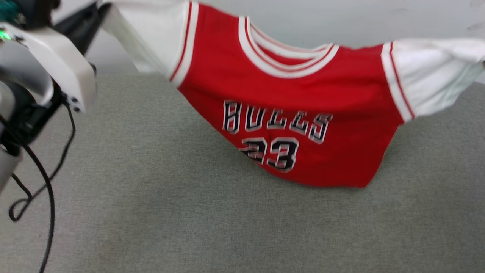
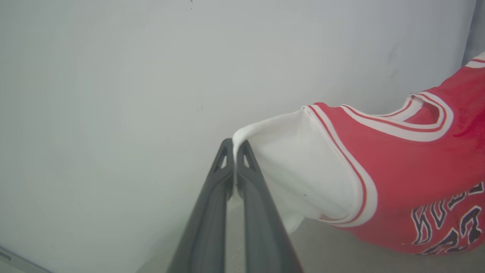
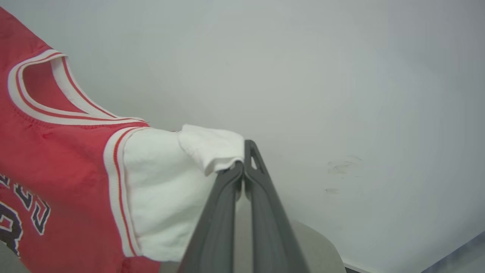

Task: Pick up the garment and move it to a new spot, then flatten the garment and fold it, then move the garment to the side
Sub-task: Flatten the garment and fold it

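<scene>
The garment [image 1: 288,102], a red jersey with white short sleeves, black lettering and a number, hangs stretched between both arms above the grey-green table [image 1: 151,182]. Its lower hem rests crumpled on the table. In the left wrist view my left gripper [image 2: 235,148] is shut on the edge of one white sleeve [image 2: 299,167]. In the right wrist view my right gripper [image 3: 242,163] is shut on the folded edge of the other white sleeve [image 3: 170,189]. The striped collar [image 1: 284,53] faces the camera.
My left arm's white housing [image 1: 57,64] and a black cable [image 1: 41,182] hang at the left of the head view. A pale wall [image 1: 379,19] rises right behind the table. The table's rounded corner [image 3: 318,242] lies beyond the right gripper.
</scene>
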Tool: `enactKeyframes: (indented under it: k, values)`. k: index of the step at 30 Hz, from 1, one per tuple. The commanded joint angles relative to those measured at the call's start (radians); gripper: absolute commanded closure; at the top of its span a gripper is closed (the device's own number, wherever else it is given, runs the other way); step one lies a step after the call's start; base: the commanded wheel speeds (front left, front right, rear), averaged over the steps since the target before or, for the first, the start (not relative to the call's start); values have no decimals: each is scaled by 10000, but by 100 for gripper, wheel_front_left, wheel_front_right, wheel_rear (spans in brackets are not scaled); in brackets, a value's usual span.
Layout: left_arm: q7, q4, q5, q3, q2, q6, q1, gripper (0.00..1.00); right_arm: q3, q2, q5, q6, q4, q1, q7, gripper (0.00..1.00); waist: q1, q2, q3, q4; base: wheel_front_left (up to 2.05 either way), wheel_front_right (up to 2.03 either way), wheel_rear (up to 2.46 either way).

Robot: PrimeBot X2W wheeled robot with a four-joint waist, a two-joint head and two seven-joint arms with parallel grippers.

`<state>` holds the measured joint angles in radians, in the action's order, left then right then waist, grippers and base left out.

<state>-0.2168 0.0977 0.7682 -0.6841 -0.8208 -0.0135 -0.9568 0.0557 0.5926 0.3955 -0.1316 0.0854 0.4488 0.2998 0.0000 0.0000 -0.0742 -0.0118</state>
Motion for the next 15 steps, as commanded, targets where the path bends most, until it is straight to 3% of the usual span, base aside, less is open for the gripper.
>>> enactKeyframes:
  k: [1, 6, 15]
  values:
    - [-7, -279, -120, 171, -116, 132, -372, 100, -126, 103, 19, 18, 122, 444, 52, 100, 0, 0, -20, 28, 0, 0, 0]
    - [210, -523, -218, 590, -114, 165, -1206, 100, -307, 203, 283, 18, 290, 1344, 144, 100, 0, 0, -105, 68, 0, 0, 0]
    - [534, 112, -370, 891, 361, -182, -2746, 100, -275, 282, 644, 18, 134, 3023, 228, 100, 0, 0, -528, 69, 0, 0, 0]
